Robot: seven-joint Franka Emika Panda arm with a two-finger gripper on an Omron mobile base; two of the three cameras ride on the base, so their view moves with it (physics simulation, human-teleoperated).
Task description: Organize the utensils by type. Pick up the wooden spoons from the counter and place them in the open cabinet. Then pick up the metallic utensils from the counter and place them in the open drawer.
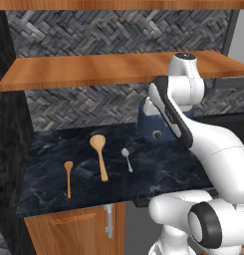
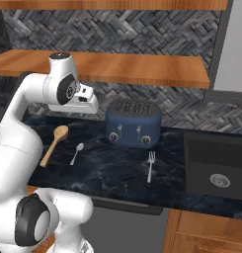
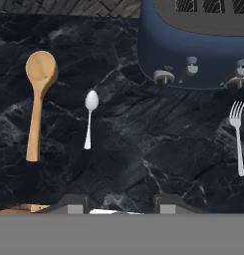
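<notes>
On the black counter (image 1: 158, 169) lie a large wooden spoon (image 1: 100, 157) (image 2: 54, 143) (image 3: 38, 99), a smaller wooden spoon (image 1: 68, 178) to its left, and a small silver metal spoon (image 1: 127, 159) (image 2: 77, 153) (image 3: 89, 119) to its right. A silver fork (image 2: 150, 165) (image 3: 238, 139) rests in front of the toaster's right half. My gripper (image 3: 122, 205) hangs open above the counter with nothing between its fingers, well clear of all the utensils. The open cabinet and the open drawer are out of view.
A dark blue toaster (image 1: 151, 127) (image 2: 133, 123) (image 3: 193, 45) stands at the back of the counter. A brown wooden shelf (image 1: 93, 69) runs above it. A black sink (image 2: 219, 163) sits at the right. Low wooden cabinets (image 1: 73, 231) stand below the counter.
</notes>
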